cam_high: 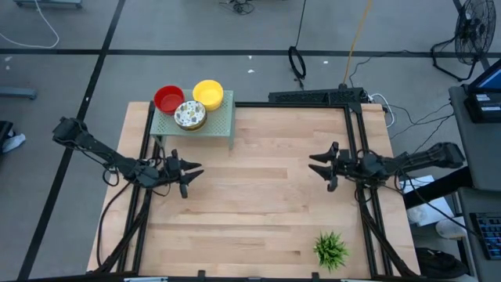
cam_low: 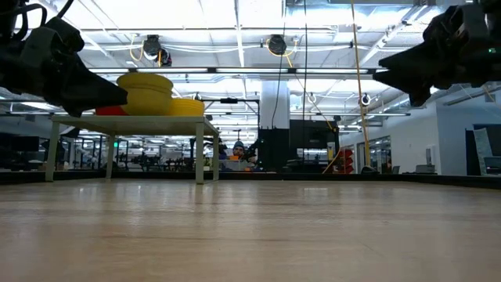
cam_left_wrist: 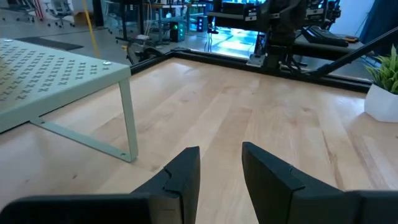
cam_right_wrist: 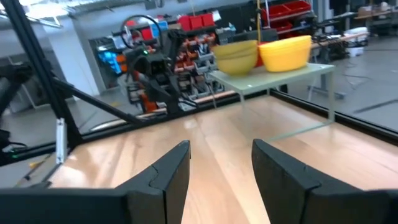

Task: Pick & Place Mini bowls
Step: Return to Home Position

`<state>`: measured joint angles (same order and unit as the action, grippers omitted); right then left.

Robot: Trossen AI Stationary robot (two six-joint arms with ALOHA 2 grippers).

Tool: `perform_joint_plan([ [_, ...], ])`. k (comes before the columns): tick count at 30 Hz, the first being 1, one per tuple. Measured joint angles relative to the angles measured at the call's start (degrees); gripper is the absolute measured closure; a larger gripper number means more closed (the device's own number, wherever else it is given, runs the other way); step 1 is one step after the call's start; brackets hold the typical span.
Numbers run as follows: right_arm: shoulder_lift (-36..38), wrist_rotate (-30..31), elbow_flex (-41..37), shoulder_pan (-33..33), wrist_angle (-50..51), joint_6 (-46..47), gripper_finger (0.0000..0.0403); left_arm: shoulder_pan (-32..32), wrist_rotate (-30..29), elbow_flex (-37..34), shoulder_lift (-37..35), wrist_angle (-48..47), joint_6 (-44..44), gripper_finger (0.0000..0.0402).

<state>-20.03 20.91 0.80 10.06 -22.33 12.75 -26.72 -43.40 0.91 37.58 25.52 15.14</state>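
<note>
Three stacks of mini bowls stand on a pale green perforated shelf [cam_high: 210, 125] at the table's far left: red ones [cam_high: 168, 99], yellow ones [cam_high: 207, 92] and a white one with green speckles [cam_high: 189, 115]. In the right wrist view the yellow bowls [cam_right_wrist: 285, 52] show on the shelf. My left gripper [cam_high: 194, 171] hovers open near the table's left edge, in front of the shelf; nothing lies between its fingers [cam_left_wrist: 217, 171]. My right gripper [cam_high: 319, 168] hovers open near the right edge, also with nothing between its fingers [cam_right_wrist: 219, 162].
A small green plant [cam_high: 330, 249] in a white pot stands at the near right corner. A black frame [cam_high: 313, 99] runs along the table's far and side edges. Bare wood lies between the two grippers.
</note>
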Motion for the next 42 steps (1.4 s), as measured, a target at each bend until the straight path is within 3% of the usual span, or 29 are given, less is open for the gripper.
perform_joint_plan([
  [14,1.58,-0.02,0.0,-5.69,6.13,0.02,0.0242,1.48,0.11,0.0,-0.65,-0.08,0.06,0.0279],
  [31,9.92,0.0,0.0,-13.89,6.5,0.02,0.0242,9.9,0.0,0.0,-15.97,-0.18,0.11,0.0279],
  [42,11.98,0.0,0.0,-16.15,6.5,0.0,0.0241,10.75,-0.02,0.0,-17.92,-0.2,0.09,0.0279],
])
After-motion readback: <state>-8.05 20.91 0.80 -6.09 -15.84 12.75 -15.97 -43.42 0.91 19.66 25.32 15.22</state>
